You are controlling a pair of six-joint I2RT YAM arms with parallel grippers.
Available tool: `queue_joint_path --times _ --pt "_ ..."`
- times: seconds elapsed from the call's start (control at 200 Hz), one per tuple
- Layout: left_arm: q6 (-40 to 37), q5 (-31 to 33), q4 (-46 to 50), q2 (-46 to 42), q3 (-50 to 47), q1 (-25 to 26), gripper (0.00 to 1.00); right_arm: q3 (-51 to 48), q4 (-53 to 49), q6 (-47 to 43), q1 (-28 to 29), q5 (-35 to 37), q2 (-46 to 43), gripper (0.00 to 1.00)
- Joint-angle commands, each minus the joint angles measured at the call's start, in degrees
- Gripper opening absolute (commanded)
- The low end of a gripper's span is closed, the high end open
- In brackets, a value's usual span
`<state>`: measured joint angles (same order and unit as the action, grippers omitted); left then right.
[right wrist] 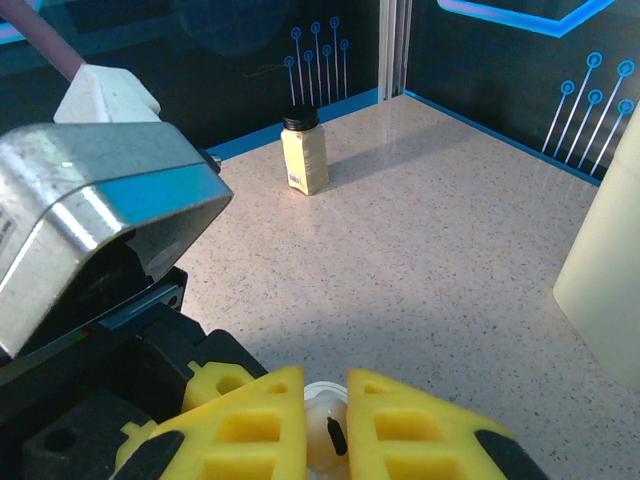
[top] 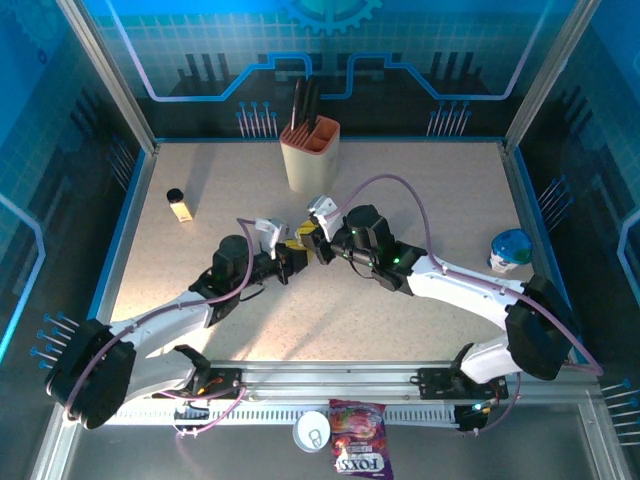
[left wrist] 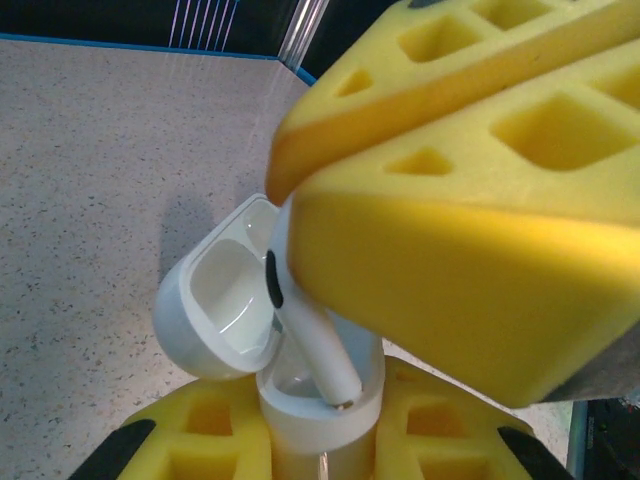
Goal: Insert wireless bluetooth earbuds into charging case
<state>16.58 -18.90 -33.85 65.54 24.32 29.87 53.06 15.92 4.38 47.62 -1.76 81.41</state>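
Note:
A white charging case (left wrist: 322, 412) stands upright between the yellow fingers of my left gripper (left wrist: 320, 445), which is shut on it. Its lid (left wrist: 215, 310) is swung open to the left. My right gripper (right wrist: 326, 432) is shut on a white earbud (right wrist: 330, 437). The earbud (left wrist: 312, 335) hangs tilted under the right gripper's yellow fingers (left wrist: 460, 250), with its stem tip touching the inside of the case's open mouth. In the top view the left gripper (top: 290, 263) and the right gripper (top: 317, 246) meet at the table's middle.
A beige holder with dark knives (top: 311, 150) stands at the back centre, seen also as a pale wall (right wrist: 605, 290). A small black-capped bottle (top: 180, 205) (right wrist: 305, 150) stands at the left. A teal-lidded cup (top: 511, 250) sits at the right. A candy bag (top: 360, 452) lies in front of the rail.

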Motion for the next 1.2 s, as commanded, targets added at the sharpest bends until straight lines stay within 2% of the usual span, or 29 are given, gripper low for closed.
queue_joint_path --times 0.0,0.54,0.98,1.091,1.196 --pt "0.47 -0.62 -3.39 -0.12 1.7 0.44 0.0 0.5 -0.07 -1.14 0.72 -0.26 0.79 0.14" --pt "2.89 1.31 -6.39 0.57 1.59 0.45 0.0 -0.83 -3.08 -3.63 0.2 -0.33 -1.05 0.14" --pt "0.55 -2.28 -7.22 1.25 1.54 0.41 0.0 -1.55 -2.0 -2.98 -0.91 2.81 -2.79 0.14" --pt "0.75 -2.75 -7.28 1.53 1.55 0.4 0.0 -1.47 -2.1 -2.97 -0.85 1.71 -2.7 0.14" --pt "2.63 -0.17 -7.46 1.27 1.36 0.4 0.0 -1.47 -2.99 -3.7 -0.84 -0.54 -3.04 0.14"
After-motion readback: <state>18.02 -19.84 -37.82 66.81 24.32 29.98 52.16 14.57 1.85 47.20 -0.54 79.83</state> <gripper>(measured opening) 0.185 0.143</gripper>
